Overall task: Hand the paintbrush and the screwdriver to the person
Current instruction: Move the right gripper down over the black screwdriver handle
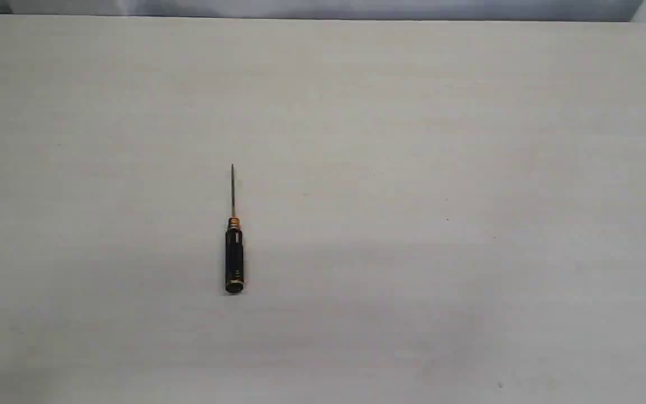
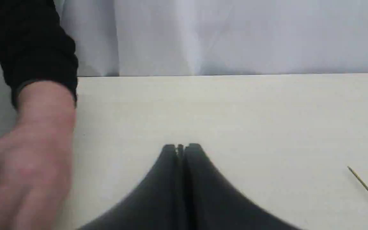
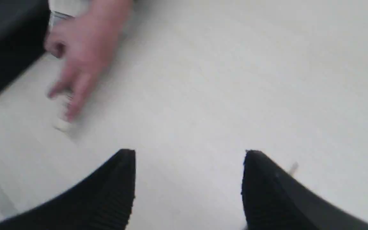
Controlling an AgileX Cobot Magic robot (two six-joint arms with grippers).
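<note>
On the desk (image 1: 469,140), the person's hand (image 2: 27,166) reaches in over a side edge, outside the exterior view. Your left claw (image 2: 180,147) is pinched together and empty. The right claw (image 3: 189,154) gapes wide, also empty. The screwdriver (image 1: 234,258) lies left of the desk's middle, shaft toward the far edge. Fetching it looks like your step, so bring the right claw over and close it across the black handle, not the thin shaft. The hand is blurred, and the pale blur (image 3: 63,123) under its fingers may be the paintbrush, though you cannot tell.

Black, gold-collared screwdriver (image 1: 234,247); pale table (image 1: 469,140)
</note>
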